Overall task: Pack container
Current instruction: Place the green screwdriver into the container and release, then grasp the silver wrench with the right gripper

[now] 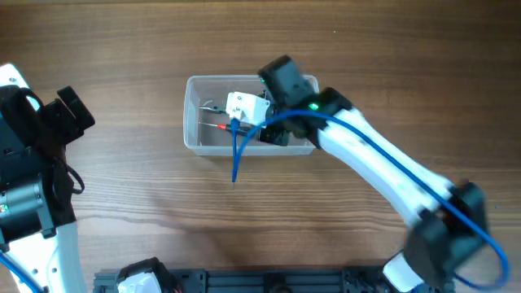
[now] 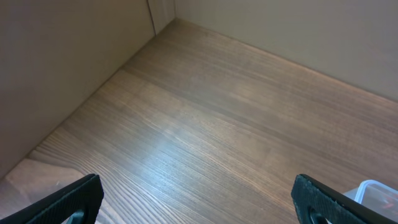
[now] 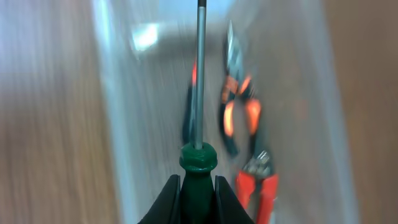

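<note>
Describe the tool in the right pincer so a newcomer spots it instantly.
Find the clear container mid-table; the right pincer hangs over it. Clamped in it is a screwdriver: dark green handle, long thin steel shaft. The hand tools lying inside the container have orange grips instead.

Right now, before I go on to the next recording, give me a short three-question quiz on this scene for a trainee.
1. True or false: the right tool is shut on a green-handled screwdriver.
2. What already lies inside the container? A) orange-handled pliers B) a roll of tape C) a cup
3. Fill in: the left tool holds nothing and its fingers stand ___ (open or shut).

Key: 1 true; 2 A; 3 open.
</note>
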You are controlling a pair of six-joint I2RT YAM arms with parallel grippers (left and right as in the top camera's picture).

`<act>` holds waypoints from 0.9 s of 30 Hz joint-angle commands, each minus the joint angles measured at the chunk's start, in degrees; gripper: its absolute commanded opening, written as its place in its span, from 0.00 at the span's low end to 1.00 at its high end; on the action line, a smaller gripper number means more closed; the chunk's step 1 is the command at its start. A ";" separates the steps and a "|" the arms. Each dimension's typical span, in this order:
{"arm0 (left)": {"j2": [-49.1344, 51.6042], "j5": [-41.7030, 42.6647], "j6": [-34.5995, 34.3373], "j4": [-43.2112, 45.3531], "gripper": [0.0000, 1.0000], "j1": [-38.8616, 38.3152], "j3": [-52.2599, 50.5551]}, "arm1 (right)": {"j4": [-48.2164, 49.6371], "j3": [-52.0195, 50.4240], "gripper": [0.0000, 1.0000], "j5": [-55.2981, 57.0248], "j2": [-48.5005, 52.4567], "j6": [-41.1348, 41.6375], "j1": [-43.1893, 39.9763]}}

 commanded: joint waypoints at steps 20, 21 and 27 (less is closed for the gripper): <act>-0.04 -0.11 -0.57 0.15 1.00 0.42 0.07 | -1.97 15.41 0.56 15.06 -10.08 40.33 -8.02; -0.04 -0.11 -0.57 0.15 1.00 0.42 0.07 | -3.50 15.41 0.53 15.93 -12.00 44.35 -10.86; -0.04 -0.11 -0.57 0.15 1.00 0.42 0.07 | -10.43 6.75 0.54 11.13 -6.05 61.40 -24.24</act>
